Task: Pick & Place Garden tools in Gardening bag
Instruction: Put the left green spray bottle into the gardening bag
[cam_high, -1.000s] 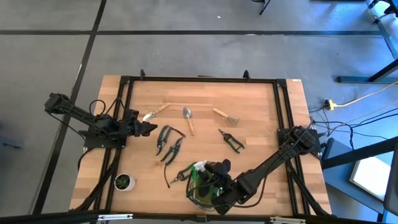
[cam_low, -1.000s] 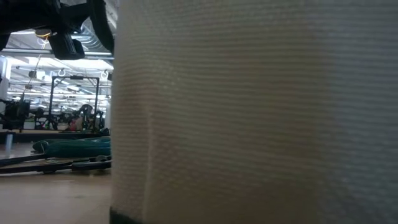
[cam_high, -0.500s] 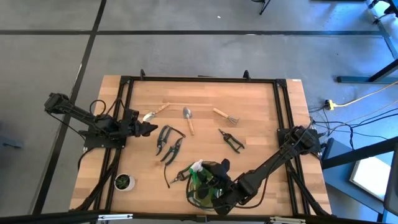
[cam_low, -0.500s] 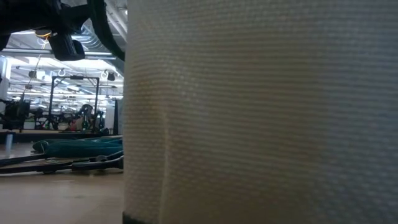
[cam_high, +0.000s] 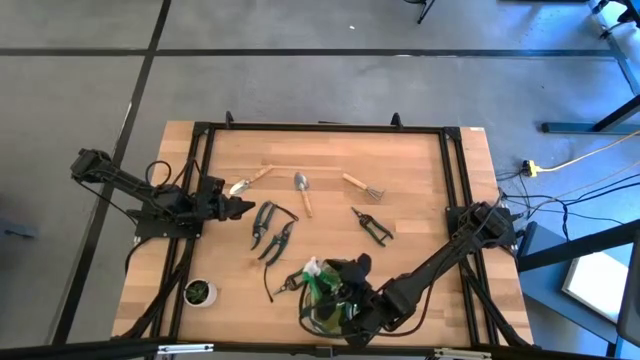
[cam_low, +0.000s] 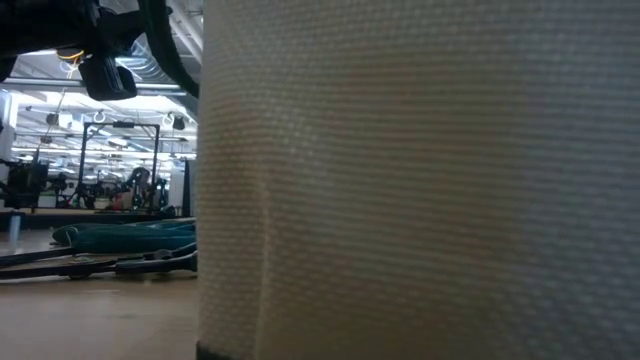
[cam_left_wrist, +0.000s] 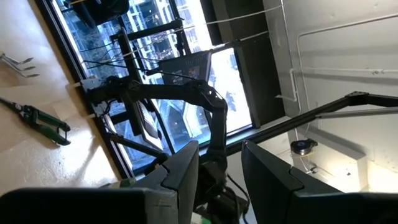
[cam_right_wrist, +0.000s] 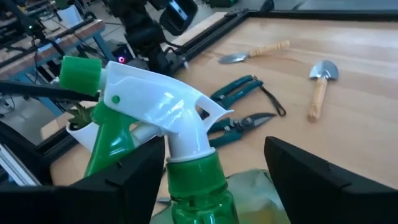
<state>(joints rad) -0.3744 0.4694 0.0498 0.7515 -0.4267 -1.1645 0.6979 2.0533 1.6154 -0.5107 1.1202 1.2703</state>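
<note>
Two dark fingers of the right gripper (cam_right_wrist: 214, 180) stand apart on either side of the green spray bottle (cam_right_wrist: 158, 134), its white trigger head upright between them and apparently untouched by either, over the gardening bag (cam_high: 330, 308) at the near edge of the bench (cam_high: 420, 160). The bottle's neck rises just ahead of the wrist, and a fold of olive fabric shows beneath it, so the bottle looks to be standing in or at the bag's mouth.

Judged from here, the bottle is light, rigid plastic with a smooth, somewhat slippery body; the narrow neck under the trigger offers the surest hold, while the trigger itself could squeeze or twist. The bag is soft cloth that sags and shifts when pushed, so anything lowered into it may tip.

Farther out on the bench lie the remaining tools: two pruning shears (cam_high: 272, 232), another pair (cam_high: 371, 226) to the right, a trowel (cam_high: 303, 190), a second trowel (cam_high: 250, 181) and a hand fork (cam_high: 362, 186), all well apart from the bag, except one more pair of snips right against its left side. A potted plant (cam_high: 199, 292) sits at the near left corner.

At the left edge, the left gripper (cam_high: 238, 206) waits with fingers partly apart and empty, near the second trowel.
</note>
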